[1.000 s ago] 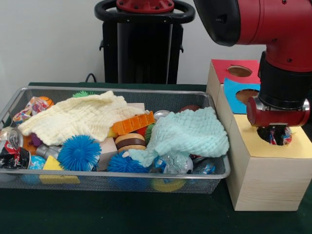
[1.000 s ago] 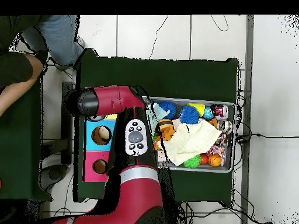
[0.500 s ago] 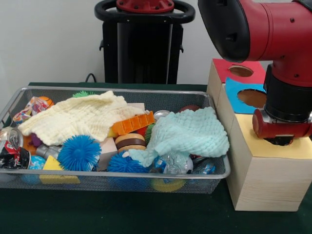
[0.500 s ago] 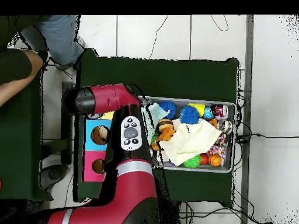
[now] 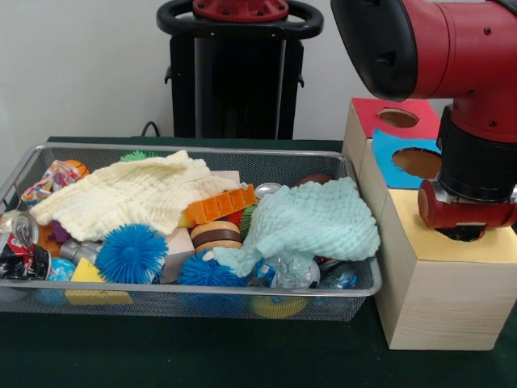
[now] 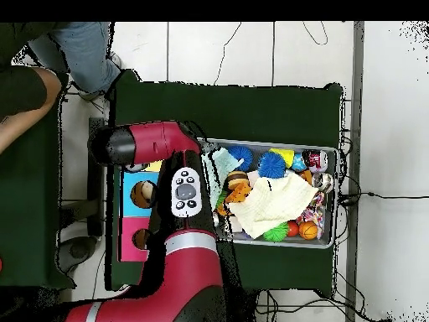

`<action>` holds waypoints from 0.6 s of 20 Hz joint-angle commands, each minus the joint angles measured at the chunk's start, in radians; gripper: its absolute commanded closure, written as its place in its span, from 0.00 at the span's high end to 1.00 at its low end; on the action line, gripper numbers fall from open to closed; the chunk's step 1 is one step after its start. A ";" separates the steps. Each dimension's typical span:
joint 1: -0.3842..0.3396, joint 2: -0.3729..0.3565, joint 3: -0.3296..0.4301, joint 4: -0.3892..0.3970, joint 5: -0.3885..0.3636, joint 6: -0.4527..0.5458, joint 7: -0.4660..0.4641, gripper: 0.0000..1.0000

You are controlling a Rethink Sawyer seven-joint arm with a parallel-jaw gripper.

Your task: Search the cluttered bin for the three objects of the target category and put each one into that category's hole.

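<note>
Front view puts the gripper (image 5: 462,232) down in the round hole of the yellow panel (image 5: 420,234) on the wooden box (image 5: 432,299), the nearest of three coloured tops, with a blue panel (image 5: 388,153) and a red panel (image 5: 367,113) behind it; only the red wrist collar and a dark sliver below it show, so I cannot tell how the jaws stand or whether anything is between them. No target object can be picked out at the hole, so its long axis and heading cannot be read. The wire bin (image 5: 194,301) lies just beside the box, its long side running across the picture, heaped with a cream cloth (image 5: 121,194), a pale green cloth (image 5: 315,218), a blue spiky ball (image 5: 131,252), an orange comb-like block (image 5: 218,204), a crushed soda can (image 5: 18,242) and a yellow wedge (image 5: 89,275). Overhead view adds what the front cannot: a person's arm (image 6: 29,92) at the upper left edge, and the red arm (image 6: 172,251) lying across the box's row of holes, hiding most of the yellow panel and the gripper altogether. The bin's contents there are small and jumbled; an orange ball (image 6: 308,228) shows by the cream cloth.
</note>
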 commanded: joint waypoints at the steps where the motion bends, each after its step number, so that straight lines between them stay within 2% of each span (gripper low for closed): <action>1: -0.018 -0.001 0.048 0.037 -0.050 -0.001 -0.006 0.00; 7: -0.033 0.013 0.072 0.030 -0.041 -0.039 -0.012 0.00; 12: -0.031 -0.016 0.066 0.061 -0.035 -0.025 -0.001 0.00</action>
